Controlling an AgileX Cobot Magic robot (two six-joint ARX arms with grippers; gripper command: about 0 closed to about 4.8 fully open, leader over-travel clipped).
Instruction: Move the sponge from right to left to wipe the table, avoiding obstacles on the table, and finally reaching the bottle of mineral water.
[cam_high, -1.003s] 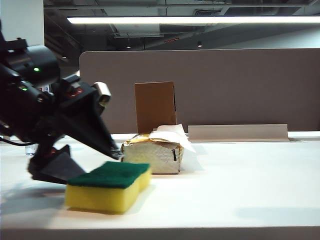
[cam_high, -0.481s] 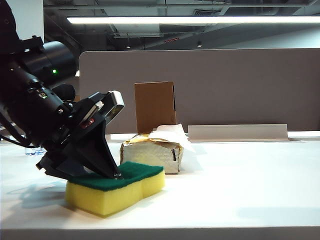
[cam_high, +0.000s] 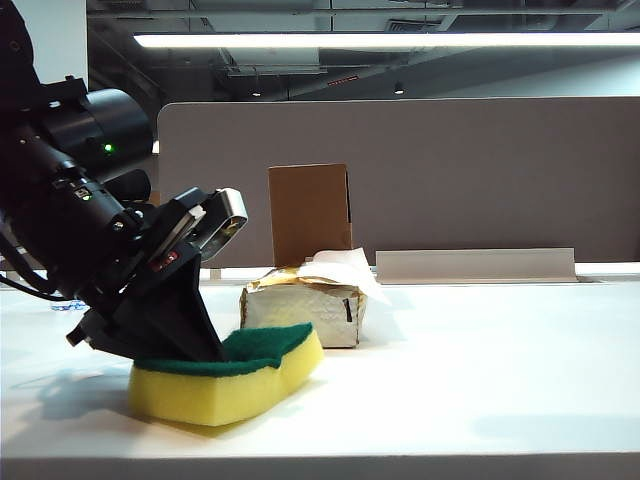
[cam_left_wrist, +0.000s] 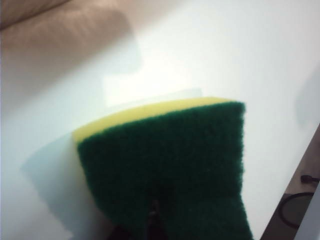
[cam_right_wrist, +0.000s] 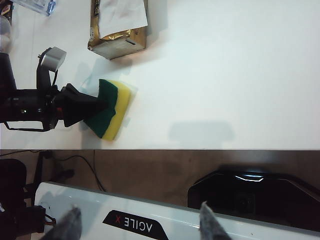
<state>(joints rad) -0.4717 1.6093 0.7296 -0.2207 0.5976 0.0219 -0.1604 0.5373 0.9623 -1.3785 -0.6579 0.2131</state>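
The yellow sponge (cam_high: 245, 385) with its green top lies on the white table (cam_high: 480, 370) at the front left, one end tipped up. My left gripper (cam_high: 200, 348) is shut on the sponge (cam_left_wrist: 165, 150), pinching its green side. From above, the left gripper (cam_right_wrist: 97, 107) holds the sponge (cam_right_wrist: 112, 110) near the table's front edge. The foil tissue pack (cam_high: 300, 312) sits just behind the sponge, and the brown cardboard box (cam_high: 310, 212) stands behind that. A bit of the clear bottle (cam_right_wrist: 36, 5) shows at the frame's edge. My right gripper (cam_right_wrist: 140, 225) is open, off the table.
A grey partition (cam_high: 450, 170) runs along the back of the table, with a low pale tray (cam_high: 475, 265) in front of it. The right gripper hangs over the robot's white base (cam_right_wrist: 165, 222), beyond the table's dark front edge (cam_right_wrist: 200, 150). Cables lie on the floor.
My left gripper came down over the sponge and shut on its green top. The sponge was squeezed, turned a little, and its right end rose off the table.
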